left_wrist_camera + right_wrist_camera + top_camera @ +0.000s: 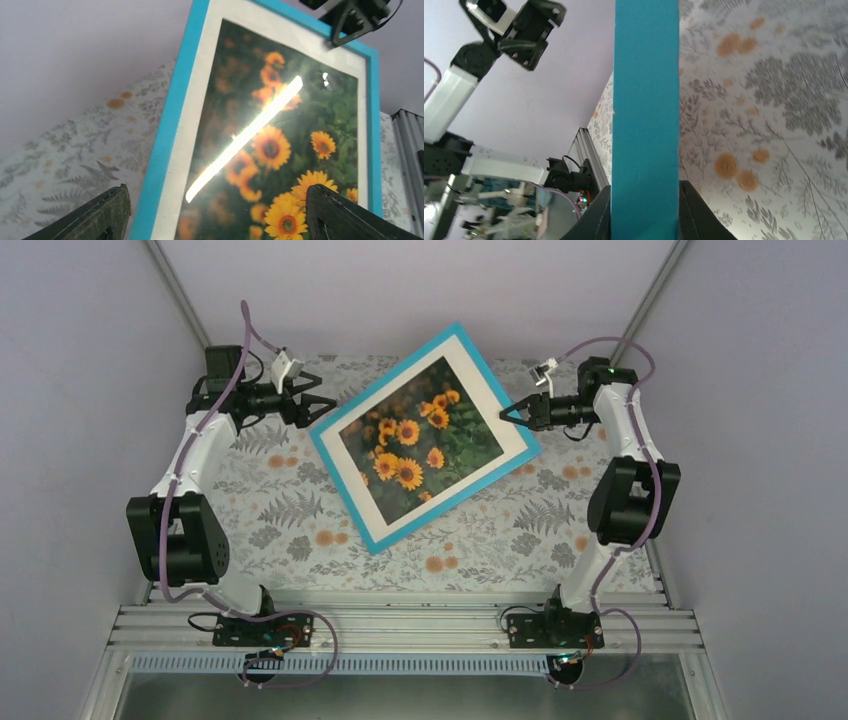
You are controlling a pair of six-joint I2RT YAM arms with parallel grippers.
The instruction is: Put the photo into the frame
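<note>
At the near edge the two arm bases (262,625) sit side by side on a metal rail (400,625). Beyond them a cloth (290,525) printed with ferns and orange flowers covers the table. The frame (346,489) sits over the middle of the cloth, turned so one corner points toward the bases (whether it lies flat or is raised a little, I cannot tell). The photo (410,440) is inside it, sunflowers facing up, with a cream mat (482,399) around it. Farther back, the right gripper (510,414) is pinched narrow on the frame's right edge, the turquoise strip caught between its fingers (596,220). The left gripper (330,408) gapes wide just beside the frame's left corner, holding nothing. Plain pale walls (400,280) close the back.
</note>
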